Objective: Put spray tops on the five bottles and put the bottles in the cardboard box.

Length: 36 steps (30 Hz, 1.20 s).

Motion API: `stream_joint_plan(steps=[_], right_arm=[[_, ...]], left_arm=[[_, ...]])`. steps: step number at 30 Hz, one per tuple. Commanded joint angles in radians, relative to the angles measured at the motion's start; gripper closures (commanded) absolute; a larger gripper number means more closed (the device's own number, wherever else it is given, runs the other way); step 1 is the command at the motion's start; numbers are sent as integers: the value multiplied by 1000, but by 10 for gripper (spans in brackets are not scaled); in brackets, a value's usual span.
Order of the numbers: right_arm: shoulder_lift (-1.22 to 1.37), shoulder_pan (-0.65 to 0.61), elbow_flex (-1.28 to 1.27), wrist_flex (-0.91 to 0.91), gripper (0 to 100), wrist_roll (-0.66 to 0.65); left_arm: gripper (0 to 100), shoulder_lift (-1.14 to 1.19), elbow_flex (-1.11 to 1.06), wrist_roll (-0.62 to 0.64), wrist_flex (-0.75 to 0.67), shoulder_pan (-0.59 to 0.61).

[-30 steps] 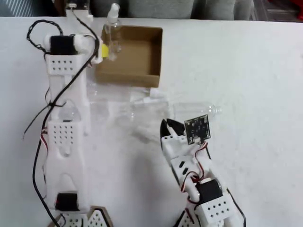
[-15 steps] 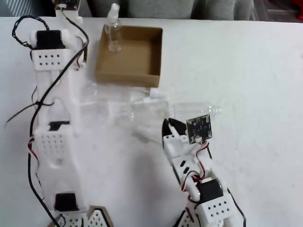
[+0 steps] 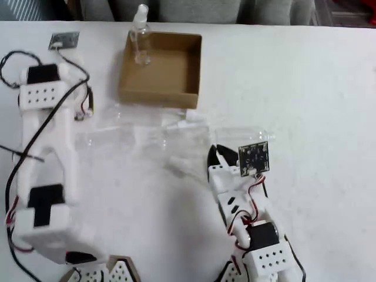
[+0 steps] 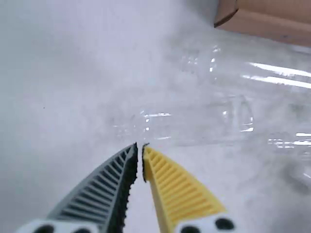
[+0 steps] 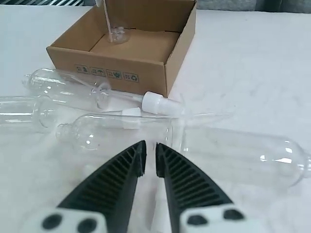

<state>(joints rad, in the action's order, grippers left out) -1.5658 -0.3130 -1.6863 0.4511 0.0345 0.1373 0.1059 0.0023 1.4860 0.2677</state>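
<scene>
The cardboard box (image 3: 176, 88) sits at the back of the table. One clear bottle with a spray top (image 3: 141, 29) stands upright in its far left corner. Several clear bottles lie on the table in front of the box (image 3: 242, 137) (image 5: 112, 132) (image 4: 194, 119). A white spray top with its tube (image 5: 154, 102) lies among them. My left gripper (image 4: 141, 148) is shut and empty, left of the lying bottles (image 3: 84, 111). My right gripper (image 5: 149, 150) is slightly open and empty, just short of the nearest bottles (image 3: 215, 155).
The left arm's white body (image 3: 41, 153) and its cables run along the table's left side. Bare white table (image 3: 317, 88) lies to the right of the box. A small cardboard piece (image 3: 117, 267) sits at the near edge.
The left arm let go of the capped bottle, which now stands in the box, then drew back to the left and toward me. The right arm shifted slightly right.
</scene>
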Motion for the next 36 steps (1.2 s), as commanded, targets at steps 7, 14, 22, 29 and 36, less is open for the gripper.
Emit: stream_joint_plan(steps=[7,14,22,29,36], right_arm=[[-10,21,21,-2,981,-132],[1,67,147,2,981,-133],[255,10,382,2,978,-133],[714,-15,684,21,976,-126],[1135,-16,1028,116,955,-124]], left_arm=[[973,-556,-795,-77,-379,136],[973,-828,-1212,-83,-580,246],[973,-1136,-1519,-264,-643,255],[973,-1380,-1628,-272,-635,275],[973,-1569,-1686,-273,-557,277]])
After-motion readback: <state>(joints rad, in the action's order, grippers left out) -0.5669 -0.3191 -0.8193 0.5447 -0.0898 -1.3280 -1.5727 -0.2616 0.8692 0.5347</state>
